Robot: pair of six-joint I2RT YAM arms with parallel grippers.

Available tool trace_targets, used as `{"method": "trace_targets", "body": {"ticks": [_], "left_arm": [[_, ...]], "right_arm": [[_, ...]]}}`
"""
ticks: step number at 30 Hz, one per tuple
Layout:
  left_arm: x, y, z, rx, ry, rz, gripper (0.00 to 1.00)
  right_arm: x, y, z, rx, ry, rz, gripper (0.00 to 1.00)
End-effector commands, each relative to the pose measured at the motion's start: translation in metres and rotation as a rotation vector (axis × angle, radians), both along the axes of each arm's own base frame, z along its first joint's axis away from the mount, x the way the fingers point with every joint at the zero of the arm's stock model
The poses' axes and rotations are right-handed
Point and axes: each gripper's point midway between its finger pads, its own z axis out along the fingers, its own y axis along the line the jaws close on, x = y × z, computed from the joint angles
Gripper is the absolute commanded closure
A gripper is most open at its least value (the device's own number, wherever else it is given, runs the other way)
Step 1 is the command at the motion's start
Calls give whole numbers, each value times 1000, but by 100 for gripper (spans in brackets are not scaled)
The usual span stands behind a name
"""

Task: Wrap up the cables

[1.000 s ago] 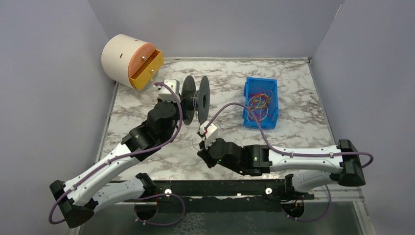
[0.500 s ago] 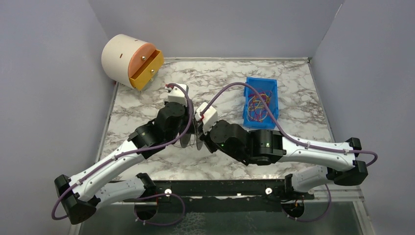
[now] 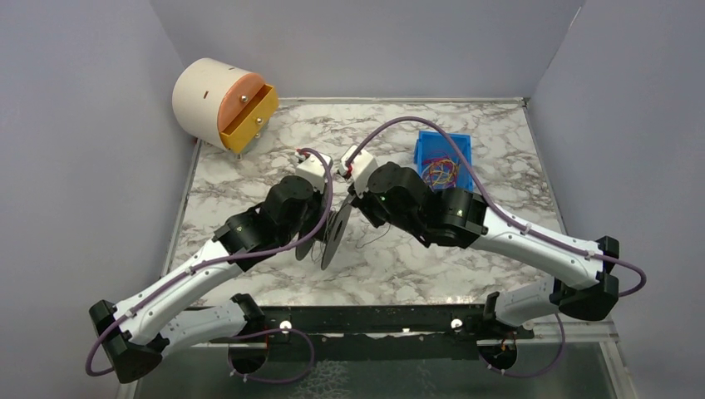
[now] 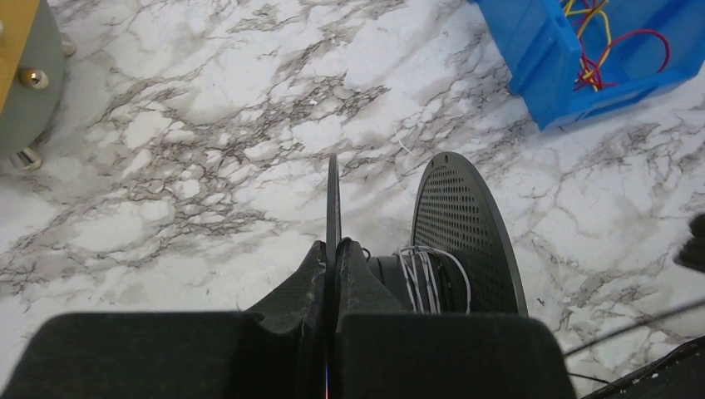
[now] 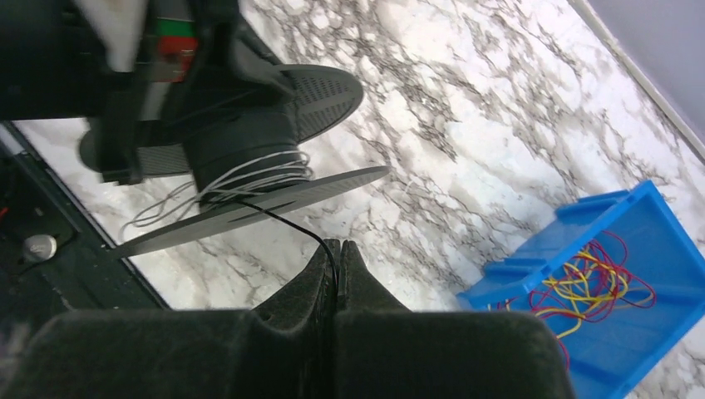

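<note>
Table (image 3: 391, 266), white marble w/ grey veining, flat and glossy, is taking up the whole floor of the cell. Back left, a cream drum (image 3: 199, 96) w/ an orange face and a yellow drawer is lying on its side. A boxy blue plastic bin (image 3: 432, 145) is sitting right of centre, holding the coloured cables (image 3: 439, 173), a tangle of red, yellow and orange loops. Spool (image 4: 465, 233): two thin black perforated discs on a dark hub, w/ pale turns wound round it.

Vs 1 s ago, the spool is hanging in the air nearer and leaning over, no longer upright farther back. The R arm is reaching up from the near edge and is now crossing the bin's near part.

Left gripper (image 4: 334, 249) is pinching the rim of the spool's near disc, fingers pressed on either side. Right gripper (image 5: 336, 249) is nipping the hair-thin black cable (image 5: 291, 223), which is curving from between its tips across to the spool's nearer disc.
</note>
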Motion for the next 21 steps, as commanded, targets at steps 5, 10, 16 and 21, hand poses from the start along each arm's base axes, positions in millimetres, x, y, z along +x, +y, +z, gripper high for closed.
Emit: {"method": "trace_targets", "body": {"ticks": [5, 10, 16, 21], "left_arm": [[-21, -16, 34, -56, -36, -188, 100], [-34, -18, 50, -99, -45, -251, 100], [-49, -20, 77, -162, -75, -318, 100], [-58, -22, 98, -217, -96, -358, 100]], "right_arm": [[55, -35, -17, 23, -52, -197, 99], [75, -57, -41, 91, 1, -294, 99], [78, -68, -68, 189, 67, -331, 94], [75, -66, -89, 261, 114, -323, 89]]}}
